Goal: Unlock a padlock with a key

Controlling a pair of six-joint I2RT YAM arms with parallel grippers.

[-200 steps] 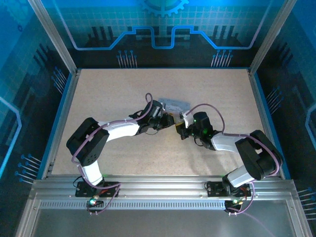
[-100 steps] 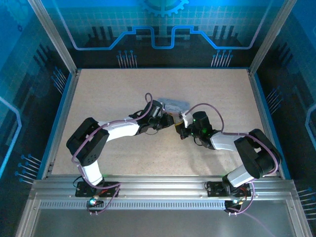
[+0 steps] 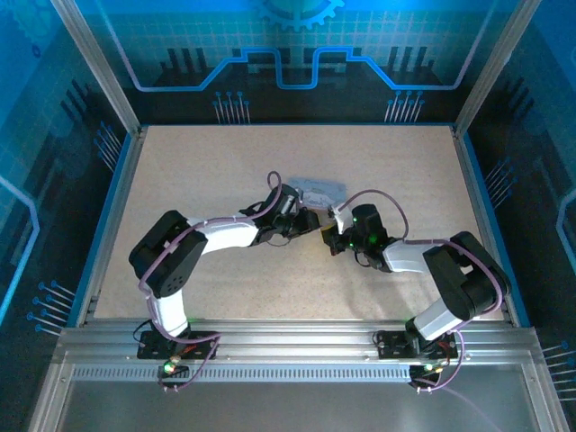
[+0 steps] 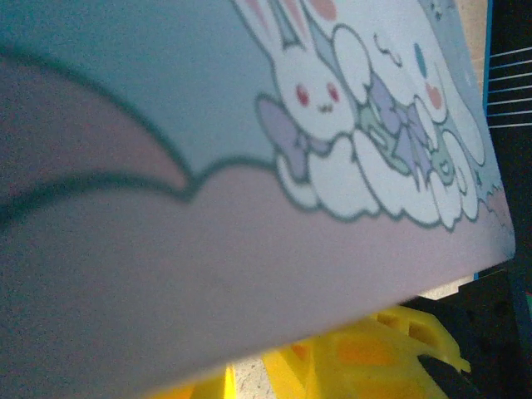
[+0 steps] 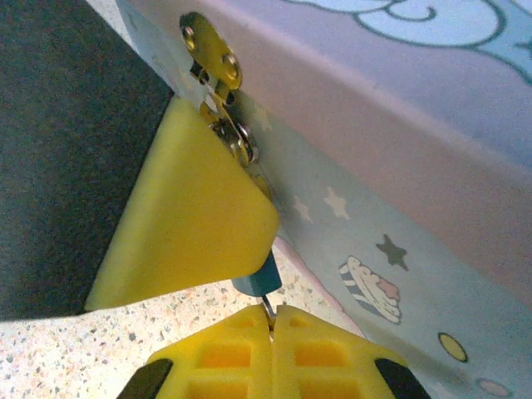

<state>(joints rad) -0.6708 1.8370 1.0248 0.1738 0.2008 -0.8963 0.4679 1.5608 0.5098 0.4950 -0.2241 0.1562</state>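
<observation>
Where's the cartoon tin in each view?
Top external: the tin lies near the table's centre, slightly toward the far edge.
Left wrist: the tin covers most of the picture, bunny print upper right.
Right wrist: its side wall crosses the upper right, hasp top left.
Shared landmark: the speckled table.

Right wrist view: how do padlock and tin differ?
The padlock is tiny and dark; the tin is far larger, pale, printed with stars. The padlock is half hidden behind a yellow finger; the tin shows broadly. Both lie close to the right gripper, which pinches the key.
</observation>
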